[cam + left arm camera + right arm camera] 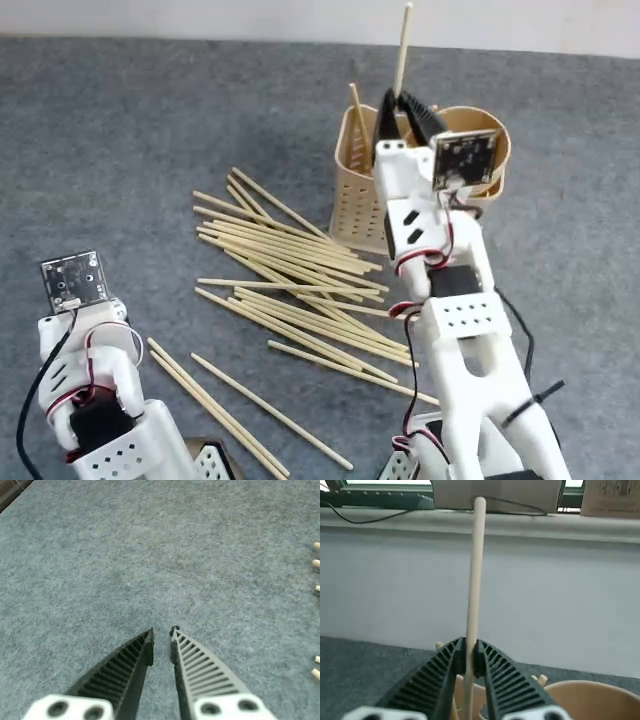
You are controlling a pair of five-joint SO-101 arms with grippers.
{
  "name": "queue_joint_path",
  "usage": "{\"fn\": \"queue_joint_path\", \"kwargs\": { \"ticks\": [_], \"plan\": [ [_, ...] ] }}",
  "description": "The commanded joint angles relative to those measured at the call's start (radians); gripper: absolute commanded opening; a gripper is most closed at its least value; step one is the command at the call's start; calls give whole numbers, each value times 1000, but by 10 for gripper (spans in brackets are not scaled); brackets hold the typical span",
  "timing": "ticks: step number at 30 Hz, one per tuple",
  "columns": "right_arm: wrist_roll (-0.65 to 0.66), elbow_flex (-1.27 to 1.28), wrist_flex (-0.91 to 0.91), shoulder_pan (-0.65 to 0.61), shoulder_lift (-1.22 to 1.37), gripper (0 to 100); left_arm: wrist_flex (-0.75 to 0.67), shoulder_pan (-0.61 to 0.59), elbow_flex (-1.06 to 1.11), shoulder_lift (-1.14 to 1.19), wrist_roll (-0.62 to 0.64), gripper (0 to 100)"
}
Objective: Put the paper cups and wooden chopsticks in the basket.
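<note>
one chopstick (477,570) is clamped by the right gripper (470,647) above the basket (355,205) (a paper cup (495,150) beside it); many loose chopsticks (290,270) are left; the left gripper (161,632) is held slightly apart.

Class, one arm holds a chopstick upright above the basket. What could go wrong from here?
The chopstick stands tall above the right claw, so once released it may tip and fall outside the basket. It might also catch on the rim of the paper cup close beside the claw, or on the leaning stick.
</note>
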Motion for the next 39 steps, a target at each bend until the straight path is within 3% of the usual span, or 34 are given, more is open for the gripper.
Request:
{"fn": "queue_joint_path", "kwargs": {
  "ticks": [1,6,11,19,26,31,39],
  "plan": [
    [-64,18,-48,-5,18,5,-12,-5,-8,-7,9,81],
    [-101,27,-41,-5,33,18,-12,-5,-8,-7,9,81],
    [-109,19,50,-12,30,146,-12,-5,-8,-7,9,81],
    [-109,19,188,-27,-153,146,-14,-5,-8,-7,9,81],
    [-103,-84,664,-156,-469,146,-15,-4,-8,-7,9,81],
    [-103,-277,1010,-266,-498,146,-15,-4,-8,-7,9,81],
    [-101,-377,1300,-489,-496,146,-17,-4,-8,-7,9,81]
  ]
}}
